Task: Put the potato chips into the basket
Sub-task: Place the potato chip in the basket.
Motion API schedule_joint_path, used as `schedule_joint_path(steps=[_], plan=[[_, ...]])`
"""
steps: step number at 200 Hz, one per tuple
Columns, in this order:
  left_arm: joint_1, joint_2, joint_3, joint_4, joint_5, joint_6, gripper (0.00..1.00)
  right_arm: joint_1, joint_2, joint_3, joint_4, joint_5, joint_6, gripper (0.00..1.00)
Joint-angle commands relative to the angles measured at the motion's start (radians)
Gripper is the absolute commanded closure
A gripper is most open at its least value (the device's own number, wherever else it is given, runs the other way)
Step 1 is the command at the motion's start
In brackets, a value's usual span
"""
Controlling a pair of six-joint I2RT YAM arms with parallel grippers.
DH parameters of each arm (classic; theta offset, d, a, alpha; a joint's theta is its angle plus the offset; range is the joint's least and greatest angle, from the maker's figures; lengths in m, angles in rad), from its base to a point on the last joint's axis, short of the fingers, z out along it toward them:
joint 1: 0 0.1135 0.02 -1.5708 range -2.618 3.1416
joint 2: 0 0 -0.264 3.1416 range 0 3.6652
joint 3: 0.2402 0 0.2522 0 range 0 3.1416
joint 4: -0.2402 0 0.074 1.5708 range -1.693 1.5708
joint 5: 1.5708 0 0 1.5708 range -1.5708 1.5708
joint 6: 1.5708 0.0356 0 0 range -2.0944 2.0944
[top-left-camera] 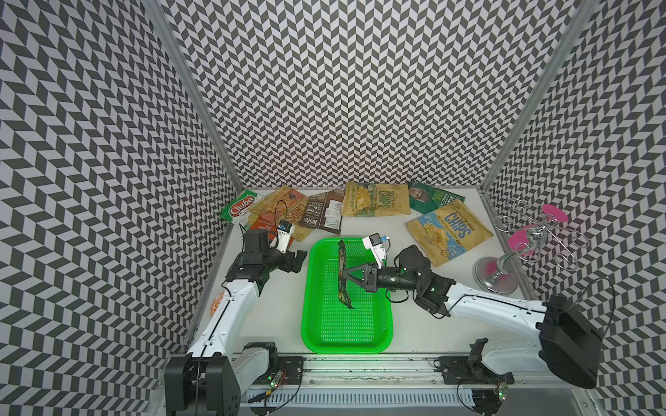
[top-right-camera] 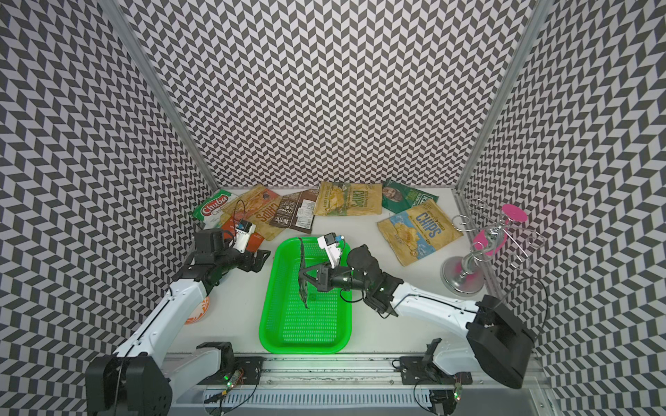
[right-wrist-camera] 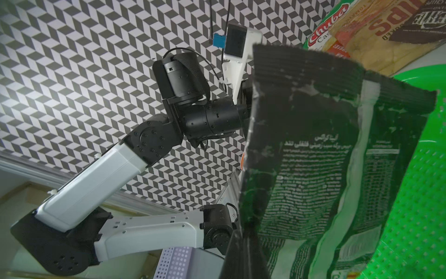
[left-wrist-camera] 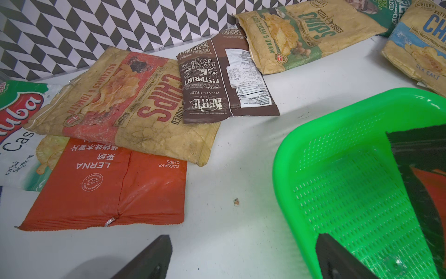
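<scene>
A black bag (top-left-camera: 344, 293) is pinched over the basket (top-left-camera: 308, 288) by the right gripper (top-left-camera: 342, 275). The left gripper (top-left-camera: 294, 262) — alongside — is spread wide.

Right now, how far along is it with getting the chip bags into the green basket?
Nothing lies in the basket yet. In hand: the right gripper is shut on the black bag, held on edge over the basket. The left gripper is open and empty beside it. Left on the table: seven bags, Chuba, orange Lerna, red CHIPS, brown Kettle, green CHIPS, dark green, blue CHIPS.
</scene>
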Motion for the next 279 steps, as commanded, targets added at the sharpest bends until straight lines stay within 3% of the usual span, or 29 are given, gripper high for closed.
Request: schedule_joint_path(steps=[1, 33, 104, 166, 279], plan=[[0.007, -0.029, -0.011, 0.021, -0.004, -0.007, 0.03, 0.025, 0.035, 0.02, 0.088, 0.074, 0.102, 1.0], [0.005, -0.036, -0.011, 0.022, -0.004, -0.007, 0.03, 0.041, 0.103, 0.047, 0.069, 0.106, 0.189, 1.0], [0.007, -0.042, -0.013, 0.02, -0.001, -0.006, 0.02, 0.059, 0.268, 0.119, 0.14, 0.055, 0.295, 1.0], [0.008, -0.036, -0.009, 0.017, -0.001, -0.006, 0.02, 0.056, 0.304, 0.165, 0.14, 0.05, 0.266, 1.0], [0.008, -0.038, -0.01, 0.017, -0.004, -0.006, 0.02, -0.014, 0.374, 0.146, 0.161, -0.095, 0.233, 0.99]])
